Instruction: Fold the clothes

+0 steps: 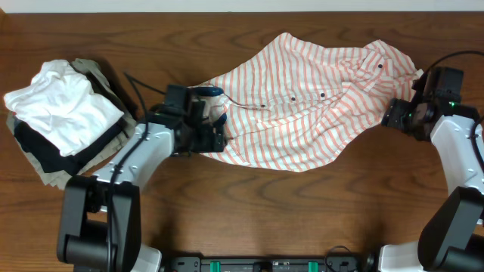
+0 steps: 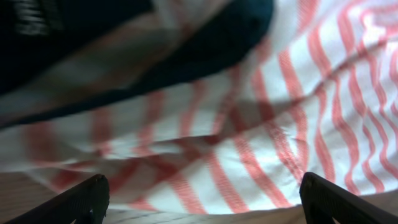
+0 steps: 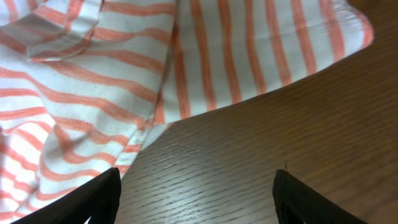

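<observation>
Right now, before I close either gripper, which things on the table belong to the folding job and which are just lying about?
Part of the job:
- striped shirt, crumpled across the table
- left gripper at its collar end, open
- right gripper at the opposite end, open

Just lying about:
- white folded garment
- black and khaki garments under it

Soft, even light — shirt [image 2: 261, 143] badly blurred in left wrist view.
</observation>
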